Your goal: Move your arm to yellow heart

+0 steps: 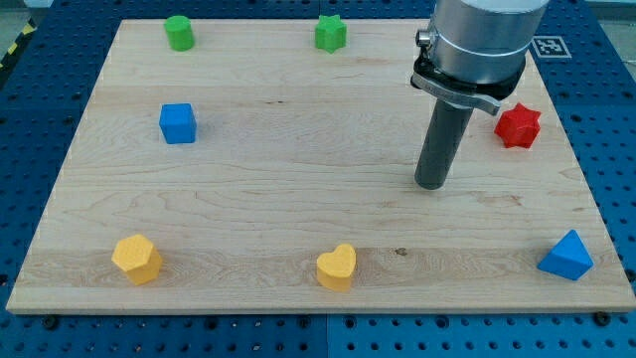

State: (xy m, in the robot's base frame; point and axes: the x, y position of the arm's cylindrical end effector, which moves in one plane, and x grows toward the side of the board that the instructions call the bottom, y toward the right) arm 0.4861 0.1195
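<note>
The yellow heart (337, 267) lies near the view's bottom edge of the wooden board, about at its middle. My tip (431, 185) rests on the board up and to the right of the heart, well apart from it. No block touches the tip. The red star (518, 125) is the nearest block, to the tip's right.
A yellow hexagon (136, 259) lies at the bottom left. A blue cube (178, 123) sits at the left. A green cylinder (179, 32) and a green star (330, 33) lie along the top. A blue triangle (566, 257) lies at the bottom right. The board (278, 169) ends on a blue pegboard table.
</note>
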